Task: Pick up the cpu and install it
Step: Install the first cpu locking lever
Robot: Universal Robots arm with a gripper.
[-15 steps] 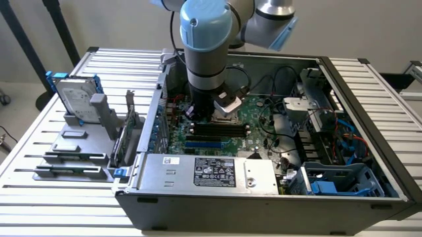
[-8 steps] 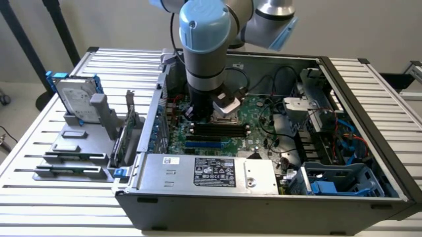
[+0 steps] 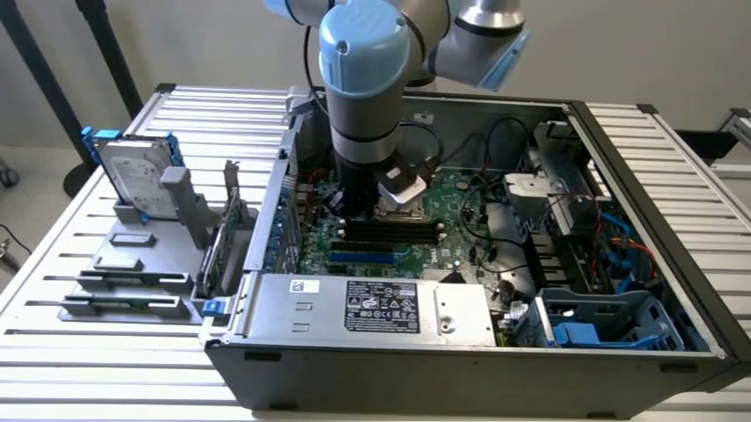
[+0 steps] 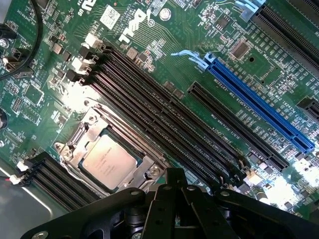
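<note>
Your cpu [image 4: 108,160] is sitting flat in the motherboard socket [image 4: 107,152], silvery top facing up, bordered by the socket's metal frame. It is square, so no long axis is standing out — its edges are running parallel to the black memory slots [image 4: 164,122] just beside it, and its faint printed lines appear to be running along one edge, though the lettering is too small to read. Past those slots you are seeing a long blue expansion slot [image 4: 259,102] lying the same way on the green board. Your gripper [image 4: 174,191] is hovering just beside the socket with its black fingers drawn together on nothing. From the exterior view, the arm [image 3: 369,88] is reaching down into the open computer case [image 3: 657,176], which is lying on a slatted table [image 3: 70,264]; a hard drive [image 3: 139,176] in a blue frame is standing upright toward that view's left.
</note>
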